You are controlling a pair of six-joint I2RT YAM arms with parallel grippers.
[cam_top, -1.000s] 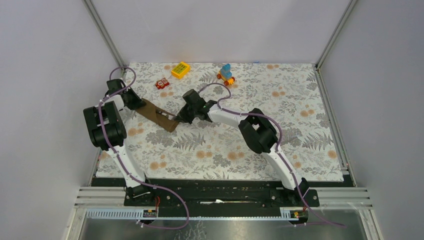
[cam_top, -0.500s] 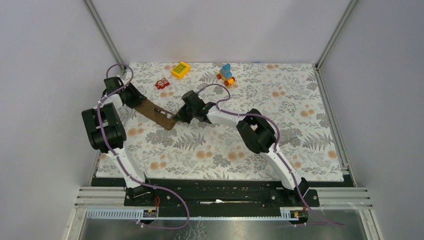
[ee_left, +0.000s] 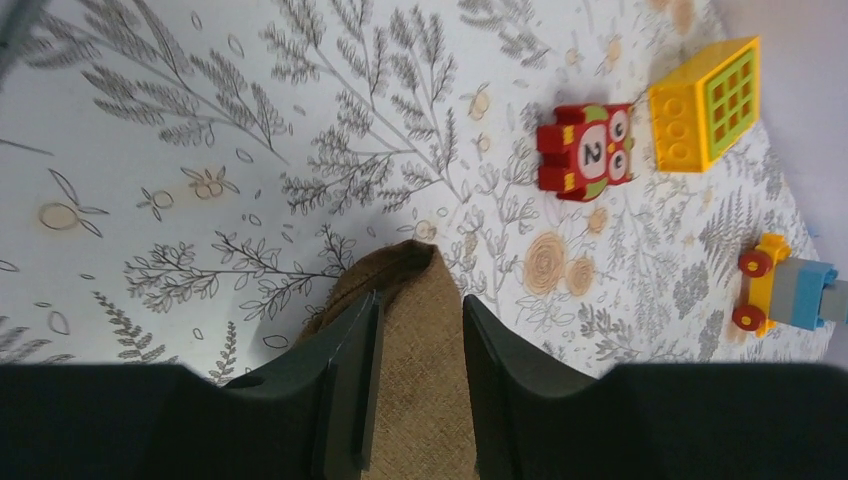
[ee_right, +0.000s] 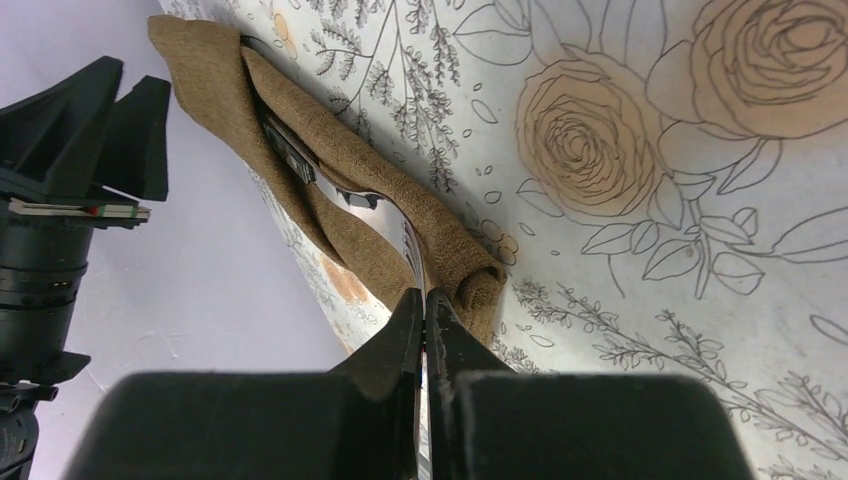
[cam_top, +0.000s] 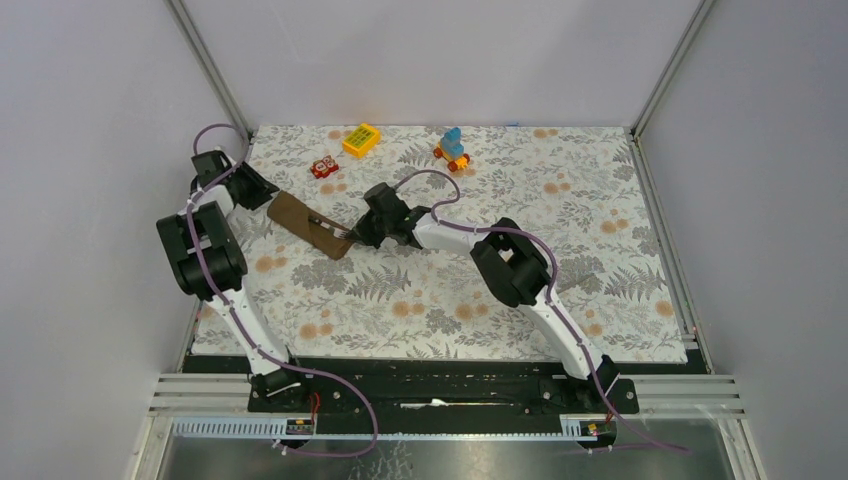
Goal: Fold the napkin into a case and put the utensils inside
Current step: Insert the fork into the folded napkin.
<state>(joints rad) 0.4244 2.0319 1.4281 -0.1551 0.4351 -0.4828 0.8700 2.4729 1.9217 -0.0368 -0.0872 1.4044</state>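
The case (cam_top: 308, 224) lies left of centre on the floral tablecloth (cam_top: 560, 250). At its near end, our right gripper (cam_top: 350, 232) clamps the fork (ee_right: 410, 250), which runs into the fold. Our left gripper (ee_left: 420, 310) stands parted at the far end. A red block (ee_left: 585, 150) and a yellow block (ee_left: 715, 100) lie beyond.

We see the dark-brown soft cloth napkin (cam_top: 305, 222) folded into a narrow rectangular case, lying flat and diagonal, left of centre in the top view. The silver metal fork (ee_right: 408, 245) sits partly inside the open fold, one end sticking out. The thin dark stick utensil (ee_right: 288, 158) is tucked deeper, alongside.
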